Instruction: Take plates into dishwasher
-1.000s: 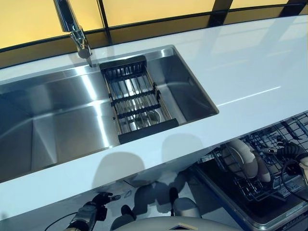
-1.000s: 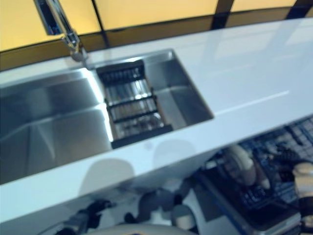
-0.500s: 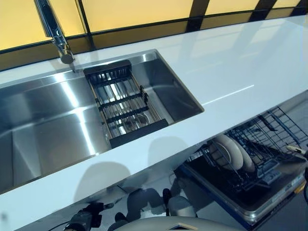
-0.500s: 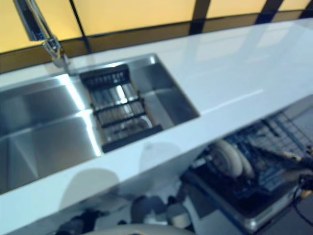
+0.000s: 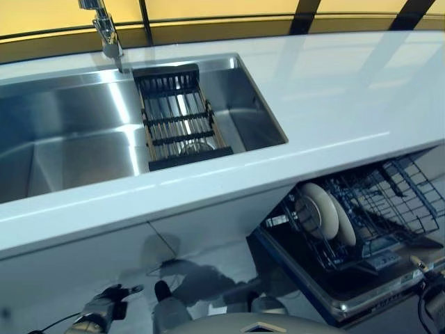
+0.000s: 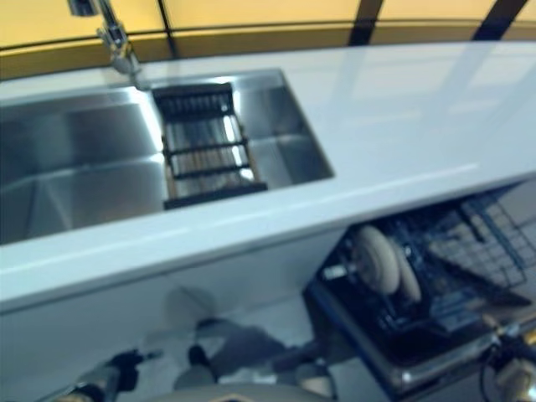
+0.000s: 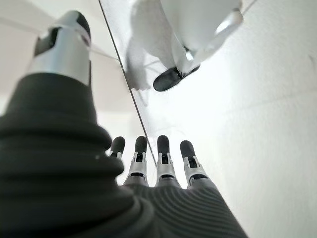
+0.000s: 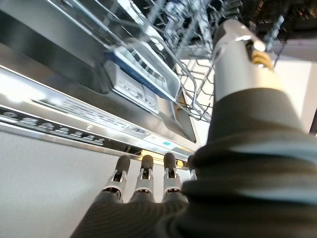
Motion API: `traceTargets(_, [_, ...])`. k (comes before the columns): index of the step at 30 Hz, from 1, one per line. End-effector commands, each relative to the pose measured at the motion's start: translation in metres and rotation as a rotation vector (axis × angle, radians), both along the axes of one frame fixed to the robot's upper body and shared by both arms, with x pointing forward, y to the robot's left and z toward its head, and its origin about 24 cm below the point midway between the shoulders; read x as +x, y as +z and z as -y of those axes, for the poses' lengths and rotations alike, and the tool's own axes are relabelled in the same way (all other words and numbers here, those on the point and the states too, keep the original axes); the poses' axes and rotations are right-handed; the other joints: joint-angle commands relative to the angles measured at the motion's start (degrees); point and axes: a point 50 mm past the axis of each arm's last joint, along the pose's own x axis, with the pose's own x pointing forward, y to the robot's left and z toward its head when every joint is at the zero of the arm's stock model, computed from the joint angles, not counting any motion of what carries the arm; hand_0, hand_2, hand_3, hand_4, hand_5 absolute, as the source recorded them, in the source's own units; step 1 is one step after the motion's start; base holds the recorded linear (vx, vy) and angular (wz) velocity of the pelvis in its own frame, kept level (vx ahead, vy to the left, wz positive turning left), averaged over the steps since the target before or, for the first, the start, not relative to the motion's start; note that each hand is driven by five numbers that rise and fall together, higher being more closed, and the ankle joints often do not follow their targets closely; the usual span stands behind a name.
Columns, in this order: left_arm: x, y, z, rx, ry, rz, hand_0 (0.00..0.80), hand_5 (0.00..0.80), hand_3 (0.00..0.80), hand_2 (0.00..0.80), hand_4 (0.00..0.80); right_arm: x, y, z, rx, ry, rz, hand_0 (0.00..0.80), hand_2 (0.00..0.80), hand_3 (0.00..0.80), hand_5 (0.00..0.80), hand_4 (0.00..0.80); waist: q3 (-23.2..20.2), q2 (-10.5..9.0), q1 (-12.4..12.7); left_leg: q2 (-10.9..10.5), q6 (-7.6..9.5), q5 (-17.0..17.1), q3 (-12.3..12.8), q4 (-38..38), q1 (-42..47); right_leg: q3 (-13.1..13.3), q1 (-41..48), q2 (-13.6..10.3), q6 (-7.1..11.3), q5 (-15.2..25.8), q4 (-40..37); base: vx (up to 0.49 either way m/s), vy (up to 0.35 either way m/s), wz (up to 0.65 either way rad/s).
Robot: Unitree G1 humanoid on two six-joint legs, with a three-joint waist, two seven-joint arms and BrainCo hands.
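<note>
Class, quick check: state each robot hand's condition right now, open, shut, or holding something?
Left hand: open, fingers straight, holding nothing.
Right hand: open, fingers straight, empty, beside the edge of the open dishwasher door.

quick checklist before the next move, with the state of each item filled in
1. Dishwasher rack pulled out: ok.
2. Plates standing on edge in the rack: ok, two visible.
3. Free slots in the rack beside the plates: ok.
4. Right hand empty, fingers straight, by the open door's edge: ok.
5. Left hand empty, fingers straight, low by the cabinet front: ok.
6. More plates to load in the sink or on the counter: not ok, none visible.
</note>
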Motion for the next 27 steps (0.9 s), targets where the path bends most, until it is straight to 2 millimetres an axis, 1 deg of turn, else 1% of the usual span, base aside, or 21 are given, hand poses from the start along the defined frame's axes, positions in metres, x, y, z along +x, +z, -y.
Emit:
traceTargets(1, [0.007, 0.007, -0.014, 0.044, 0.038, 0.050, 0.000, 0.000, 0.000, 0.000, 0.000, 0.009, 0.019, 0.018, -0.015, -0.056, 0.063, 0.000, 0.000, 0.000, 0.000, 0.000, 1.08, -2.75, 1.74, 1.27, 0.14, 2.52, 2.01, -2.14, -5.86, 1.61, 3.80, 1.93, -2.07, -6.17, 6.57, -0.244, -0.138, 0.14])
traceTargets(2, [0.000, 0.004, -0.011, 0.031, 0.046, 0.045, 0.000, 0.000, 0.000, 0.000, 0.000, 0.008, 0.021, 0.022, -0.013, -0.067, 0.058, 0.000, 0.000, 0.000, 0.000, 0.000, 1.26, -2.68, 1.84, 1.25, -0.16, 3.29, 2.53, -4.01, -5.56, 1.34, 4.11, 2.59, -2.55, -6.16, 6.23, -0.252, -0.123, 0.20])
traceTargets(3, [-0.004, 0.002, -0.008, 0.020, 0.042, 0.040, 0.000, 0.000, 0.000, 0.000, 0.000, 0.004, 0.022, 0.025, -0.016, -0.075, 0.047, 0.000, 0.000, 0.000, 0.000, 0.000, 1.50, -2.56, 1.95, 0.98, -0.15, 3.55, 2.85, -4.05, -5.92, 0.94, 4.42, 3.05, -2.91, -6.10, 5.95, -0.290, -0.116, 0.32])
traceTargets(4, [-0.006, 0.000, -0.005, 0.009, 0.030, 0.035, 0.000, 0.000, 0.000, 0.000, 0.000, -0.002, 0.022, 0.029, -0.023, -0.096, 0.039, 0.000, 0.000, 0.000, 0.000, 0.000, 1.91, -2.58, 1.36, 0.34, 0.21, 2.75, 3.79, -1.77, -5.89, -0.61, 4.33, 3.04, -3.54, -6.03, 5.94, -0.367, -0.127, 0.38])
traceTargets(5, [-0.005, 0.000, -0.004, 0.002, 0.021, 0.038, 0.000, 0.000, 0.000, 0.000, 0.000, -0.005, 0.023, 0.032, -0.026, -0.115, 0.044, 0.000, 0.000, 0.000, 0.000, 0.000, 2.07, -2.77, 0.91, -0.55, 1.34, 0.18, 4.01, 3.11, -5.65, -1.38, 3.23, 2.92, -4.37, -5.14, 6.07, -0.418, -0.111, 0.49])
traceTargets(6, [-0.004, -0.001, -0.003, -0.003, 0.013, 0.041, 0.000, 0.000, 0.000, 0.000, 0.000, -0.008, 0.024, 0.034, -0.032, -0.124, 0.049, 0.000, 0.000, 0.000, 0.000, 0.000, 2.05, -3.07, 0.44, -1.91, 2.41, -2.93, 3.59, 6.99, -5.40, -1.90, 2.00, 2.56, -4.89, -4.31, 6.29, -0.454, -0.087, 0.49])
traceTargets(7, [-0.002, 0.000, -0.002, -0.006, 0.006, 0.045, 0.000, 0.000, 0.000, 0.000, 0.000, -0.010, 0.026, 0.038, -0.047, -0.142, 0.051, 0.000, 0.000, 0.000, 0.000, 0.000, 2.01, -3.74, -0.18, -3.70, 3.93, -6.97, 2.90, 11.54, -4.51, -2.12, 0.46, 1.90, -5.43, -2.93, 6.36, -0.417, -0.055, 0.53])
traceTargets(8, [0.001, 0.000, -0.002, -0.008, 0.006, 0.053, 0.000, 0.000, 0.000, 0.000, 0.000, -0.011, 0.030, 0.041, -0.060, -0.150, 0.050, 0.000, 0.000, 0.000, 0.000, 0.000, 1.89, -4.36, -0.80, -5.16, 5.02, -10.64, 2.26, 15.66, -3.48, -2.14, -0.86, 1.26, -5.63, -1.61, 6.28, -0.387, -0.022, 0.48])
traceTargets(9, [0.006, 0.002, -0.002, -0.009, 0.011, 0.062, 0.000, 0.000, 0.000, 0.000, 0.000, -0.012, 0.034, 0.045, -0.070, -0.149, 0.050, 0.000, 0.000, 0.000, 0.000, 0.000, 1.59, -4.48, -1.56, -6.85, 5.89, -13.57, 1.87, 17.03, -1.33, -2.08, -2.22, 1.02, -5.59, -0.57, 6.18, -0.317, 0.021, 0.34])
traceTargets(10, [0.011, 0.003, -0.001, -0.013, 0.017, 0.072, 0.000, 0.000, 0.000, 0.000, 0.000, -0.012, 0.038, 0.049, -0.072, -0.148, 0.049, 0.000, 0.000, 0.000, 0.000, 0.000, 1.27, -4.38, -2.35, -8.13, 6.30, -15.25, 1.51, 19.01, 1.12, -1.93, -3.41, 0.96, -5.59, 0.11, 6.22, -0.265, 0.066, 0.18])
traceTargets(11, [0.015, 0.003, 0.000, -0.020, 0.021, 0.079, 0.000, 0.000, 0.000, 0.000, 0.000, -0.013, 0.041, 0.051, -0.075, -0.146, 0.048, 0.000, 0.000, 0.000, 0.000, 0.000, 0.98, -3.85, -3.07, -9.09, 6.22, -15.69, 0.97, 19.30, 4.02, -2.08, -4.40, 1.25, -5.69, 0.44, 6.49, -0.210, 0.074, 0.13])
traceTargets(12, [0.017, 0.004, 0.001, -0.025, 0.021, 0.085, 0.000, 0.000, 0.000, 0.000, 0.000, -0.013, 0.042, 0.052, -0.078, -0.145, 0.048, 0.000, 0.000, 0.000, 0.000, 0.000, 0.78, -3.51, -3.42, -9.57, 6.06, -15.68, 0.31, 19.26, 5.56, -2.09, -4.98, 1.49, -5.80, 0.55, 6.71, -0.221, 0.129, 0.66])
traceTargets(13, [0.025, 0.004, 0.006, -0.041, 0.019, 0.105, 0.000, 0.000, 0.000, 0.000, 0.000, -0.013, 0.046, 0.054, -0.091, -0.149, 0.046, 0.000, 0.000, 0.000, 0.000, 0.000, 0.37, -2.27, -4.28, -10.72, 5.34, -15.17, -2.58, 18.41, 9.81, -2.00, -6.32, 2.55, -6.28, 0.48, 7.61, -0.200, 0.132, 0.70])
traceTargets(15, [0.031, 0.004, 0.012, -0.055, 0.024, 0.130, 0.000, 0.000, 0.000, 0.000, 0.000, -0.009, 0.051, 0.056, -0.107, -0.135, 0.043, 0.000, 0.000, 0.000, 0.000, 0.000, -0.16, -0.96, -4.56, -13.74, 5.20, -15.07, -8.01, 16.02, 12.89, -1.20, -7.69, 3.93, -6.70, 0.60, 8.53, -0.196, 0.156, 0.30])
traceTargets(16, [0.035, 0.005, 0.014, -0.060, 0.027, 0.140, 0.000, 0.000, 0.000, 0.000, 0.000, -0.005, 0.057, 0.057, -0.117, -0.132, 0.048, 0.000, 0.000, 0.000, 0.000, 0.000, -0.48, -0.24, -4.83, -14.79, 5.20, -15.38, -9.53, 14.14, 14.50, -1.08, -8.52, 4.73, -6.84, 0.55, 9.14, -0.186, 0.165, 0.15])
traceTargets(17, [0.040, 0.006, 0.016, -0.060, 0.027, 0.152, 0.000, 0.000, 0.000, 0.000, 0.000, 0.000, 0.058, 0.055, -0.124, -0.128, 0.051, 0.000, 0.000, 0.000, 0.000, 0.000, -0.42, 0.13, -4.79, -15.47, 5.64, -15.84, -10.12, 12.26, 14.84, -1.16, -9.19, 5.21, -6.79, 0.68, 9.73, -0.175, 0.143, 0.09])
traceTargets(18, [0.045, 0.007, 0.018, -0.059, 0.020, 0.159, 0.000, 0.000, 0.000, 0.000, 0.000, 0.001, 0.058, 0.055, -0.123, -0.130, 0.054, 0.000, 0.000, 0.000, 0.000, 0.000, -0.29, 0.07, -4.96, -15.36, 5.81, -16.96, -9.39, 10.96, 14.85, -1.54, -9.83, 5.10, -6.62, 0.80, 10.14, -0.176, 0.131, -0.19])
traceTargets(19, [0.050, 0.008, 0.019, -0.059, 0.009, 0.165, 0.000, 0.000, 0.000, 0.000, 0.000, 0.002, 0.057, 0.054, -0.122, -0.138, 0.056, 0.000, 0.000, 0.000, 0.000, 0.000, -0.29, -0.08, -5.23, -15.57, 6.22, -18.89, -8.59, 9.30, 15.48, -2.00, -10.99, 4.68, -6.24, 1.26, 10.61, -0.208, 0.144, -0.36])
traceTargets(20, [0.055, 0.010, 0.021, -0.057, -0.002, 0.169, 0.000, 0.000, 0.000, 0.000, 0.000, 0.006, 0.055, 0.052, -0.119, -0.150, 0.047, 0.000, 0.000, 0.000, 0.000, 0.000, -0.03, -0.14, -5.38, -16.41, 7.03, -20.25, -8.88, 6.84, 16.00, -2.34, -12.93, 4.01, -5.26, 2.61, 11.66, -0.214, 0.149, -0.13])
traceTargets(22, [0.055, 0.009, 0.021, -0.050, -0.012, 0.161, 0.000, 0.000, 0.000, 0.000, 0.000, 0.009, 0.052, 0.049, -0.113, -0.158, 0.031, 0.000, 0.000, 0.000, 0.000, 0.000, 0.34, 0.02, -5.77, -17.13, 7.83, -20.12, -8.84, 4.69, 15.89, -2.07, -15.27, 3.66, -4.31, 3.84, 12.76, -0.194, 0.146, 0.26])
traceTargets(27, [0.048, 0.007, 0.020, -0.040, 0.013, 0.141, 0.000, 0.000, 0.000, 0.000, 0.000, 0.006, 0.050, 0.048, -0.106, -0.166, 0.006, 0.000, 0.000, 0.000, 0.000, 0.000, 1.04, -0.24, -6.29, -18.68, 9.38, -19.78, -8.61, 2.37, 14.94, -0.87, -17.32, 3.51, -3.04, 5.94, 12.92, -0.177, 0.146, 0.06])
